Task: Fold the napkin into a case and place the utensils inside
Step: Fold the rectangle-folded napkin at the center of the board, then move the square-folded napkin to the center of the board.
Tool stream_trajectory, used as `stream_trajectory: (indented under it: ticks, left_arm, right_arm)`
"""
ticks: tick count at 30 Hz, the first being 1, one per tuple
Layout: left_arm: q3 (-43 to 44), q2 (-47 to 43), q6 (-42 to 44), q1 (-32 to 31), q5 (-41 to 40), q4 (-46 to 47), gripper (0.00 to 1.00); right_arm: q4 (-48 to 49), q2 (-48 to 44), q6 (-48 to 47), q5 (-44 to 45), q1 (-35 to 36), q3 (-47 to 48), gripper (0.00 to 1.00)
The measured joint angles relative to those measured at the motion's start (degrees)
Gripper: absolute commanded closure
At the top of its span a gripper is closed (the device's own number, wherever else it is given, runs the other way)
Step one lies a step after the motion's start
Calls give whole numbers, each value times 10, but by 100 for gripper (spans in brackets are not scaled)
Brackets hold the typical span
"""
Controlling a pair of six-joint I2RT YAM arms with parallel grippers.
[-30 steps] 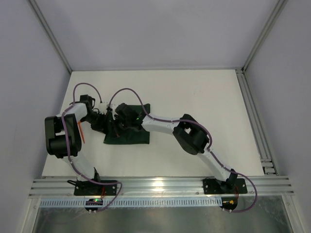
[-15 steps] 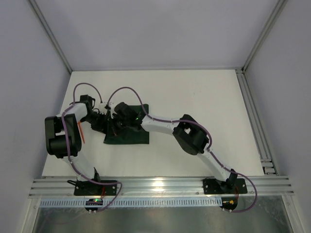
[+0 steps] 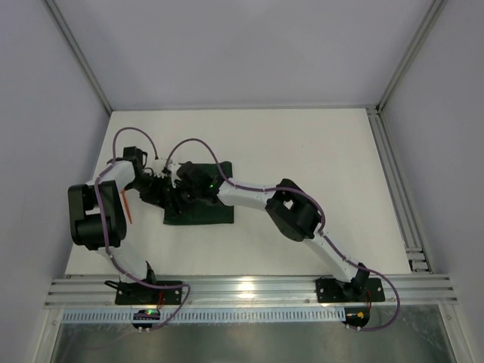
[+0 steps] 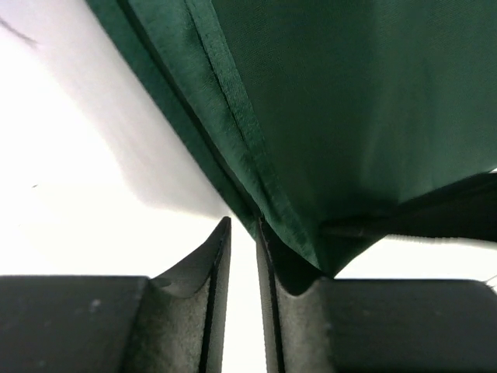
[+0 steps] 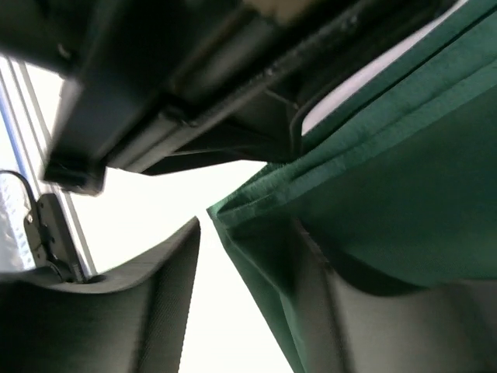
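Dark green folded cloth napkin [image 3: 203,215] lies left-centre on the white table [image 3: 318,151], long axis left-right. Left gripper [image 4: 242,237]: jaws barely parted, gap empty, cloth corner immediately right. Right gripper [image 5: 248,233]: jaws parted about the cloth edge, apparently unclamped. Thin orange plastic utensil [image 3: 128,209] lies left of the napkin, nearer the left gripper.

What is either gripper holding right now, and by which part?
Nothing, it seems. The right gripper stands open around the napkin's folded corner. The left gripper's jaws are slightly apart, with table showing between them and the hem beside one finger.
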Motion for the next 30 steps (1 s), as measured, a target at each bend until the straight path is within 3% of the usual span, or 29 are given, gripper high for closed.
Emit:
stream_trajectory:
  ticks: [6,12,17,24,30]
  left_arm:
    - [3,-34,1,3,-13,-8,69]
    - [8,-67,2,5,-9,-30,66]
    - [16,-104,12,5,13,-61,61]
    - [6,-115,26,-5,12,-92,58]
    - [-22,-115,28,-6,3,-96,59]
  right_arm:
    - [-52,-45,-48,12,0,-2,38]
    - [-64,-188,-80,28,-17,-70,40]
    - [-35,-269,-39,26,-126,-143,50]
    - [-2,-169,43,1,-290,-167,52]
    - [21,-75,91,-48,-292,-155,55]
